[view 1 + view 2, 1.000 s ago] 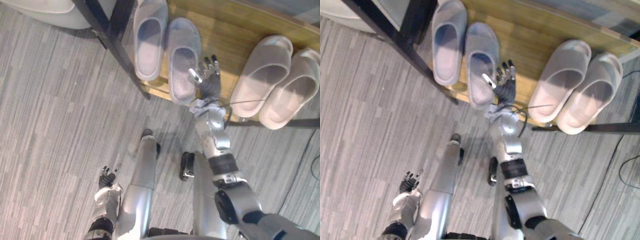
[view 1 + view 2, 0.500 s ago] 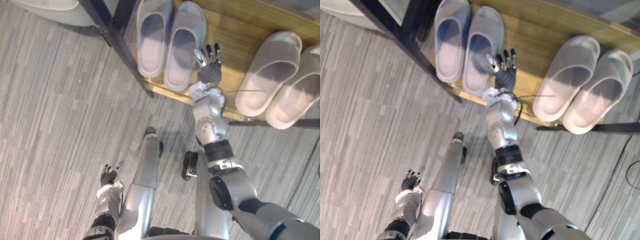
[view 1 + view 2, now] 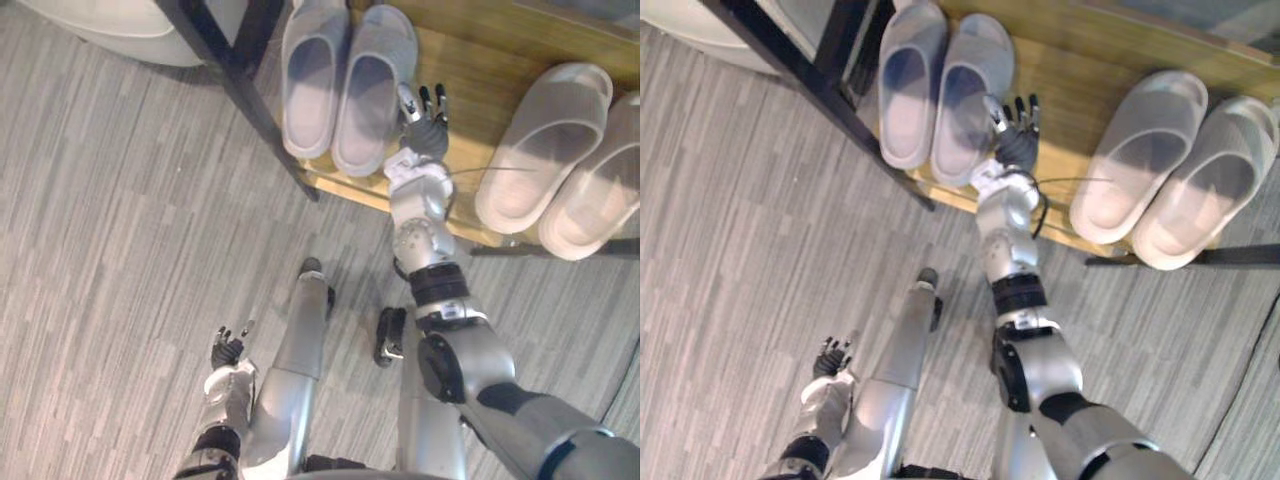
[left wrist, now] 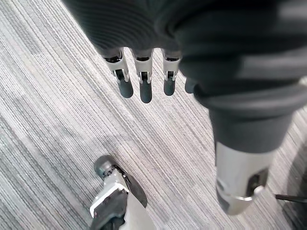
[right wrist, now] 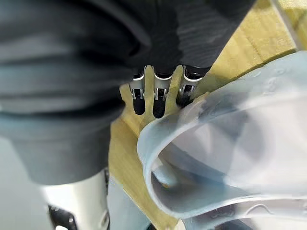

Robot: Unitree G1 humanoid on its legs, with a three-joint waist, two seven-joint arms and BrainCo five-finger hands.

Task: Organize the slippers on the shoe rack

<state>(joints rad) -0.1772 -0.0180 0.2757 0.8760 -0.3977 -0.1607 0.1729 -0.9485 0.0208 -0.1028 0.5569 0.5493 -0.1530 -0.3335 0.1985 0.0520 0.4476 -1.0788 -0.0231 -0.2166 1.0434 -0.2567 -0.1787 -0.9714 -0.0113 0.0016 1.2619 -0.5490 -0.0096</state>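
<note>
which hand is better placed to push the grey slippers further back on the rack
Right. The right hand is up on the rack, with open fingers right beside the nearer grey slipper. The left hand hangs low over the floor, far from the rack.

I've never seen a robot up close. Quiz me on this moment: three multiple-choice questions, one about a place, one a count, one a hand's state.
1. Where is the right hand? A) on the carpet B) on the shoe rack, beside the grey pair C) inside a pink slipper
2. How many slippers sit on the rack? A) two B) three C) four
3. What is the left hand doing? A) holding a slipper B) hanging open, empty C) gripping the rack's leg
Answers: 1 B, straight fingers by the grey pair; 2 C, grey pair plus pink pair; 3 B, relaxed fingers above the carpet.
</note>
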